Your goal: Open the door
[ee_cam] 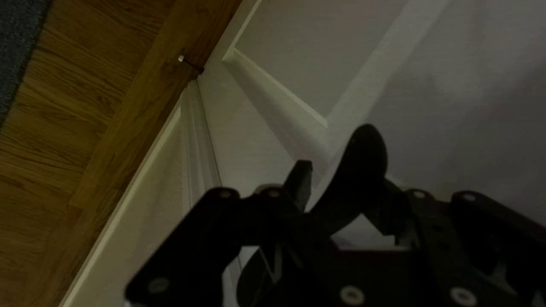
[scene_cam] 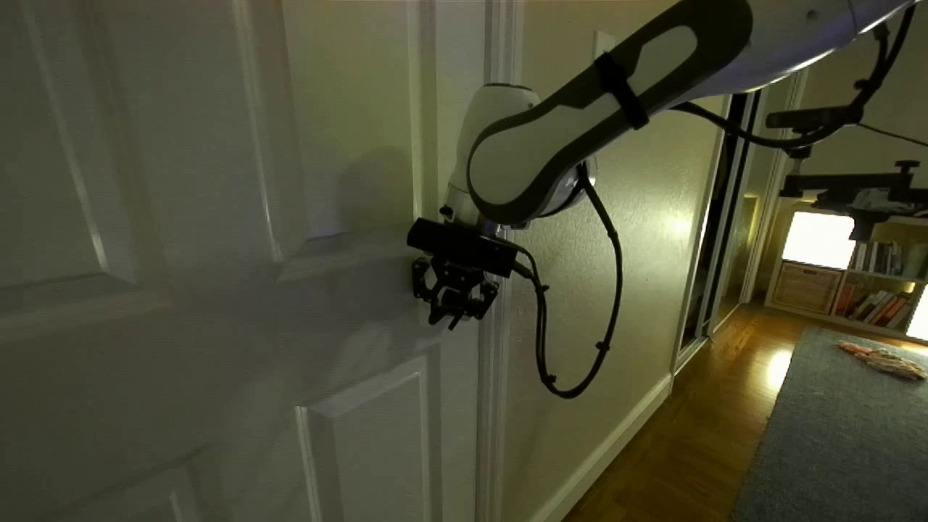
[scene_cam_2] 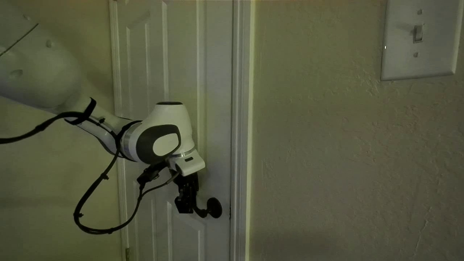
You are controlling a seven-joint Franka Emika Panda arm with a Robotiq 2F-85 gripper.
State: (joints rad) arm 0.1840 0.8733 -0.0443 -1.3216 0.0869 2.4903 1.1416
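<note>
The white panelled door (scene_cam: 341, 319) fills the left of an exterior view and stands at the middle of an exterior view (scene_cam_2: 215, 108). Its edge stands a little off the frame. The dark lever handle (scene_cam_2: 214, 207) is partly covered by my gripper (scene_cam_2: 185, 209), which points down at the lever's free end. In the wrist view the lever (ee_cam: 362, 157) passes diagonally between the fingers of my gripper (ee_cam: 345, 187). A thin pale gap shows between the left finger and the lever, so the fingers look open around it. My gripper also shows against the door in an exterior view (scene_cam: 458, 316).
The white door frame (scene_cam_2: 241, 127) borders the plain wall (scene_cam_2: 326, 145), which carries a light switch (scene_cam_2: 418, 34). A doorstop (ee_cam: 187, 62) sticks out low near the wood floor (ee_cam: 85, 106). A grey rug (scene_cam: 834, 435) lies there. A cable loop (scene_cam: 573, 391) hangs off the arm.
</note>
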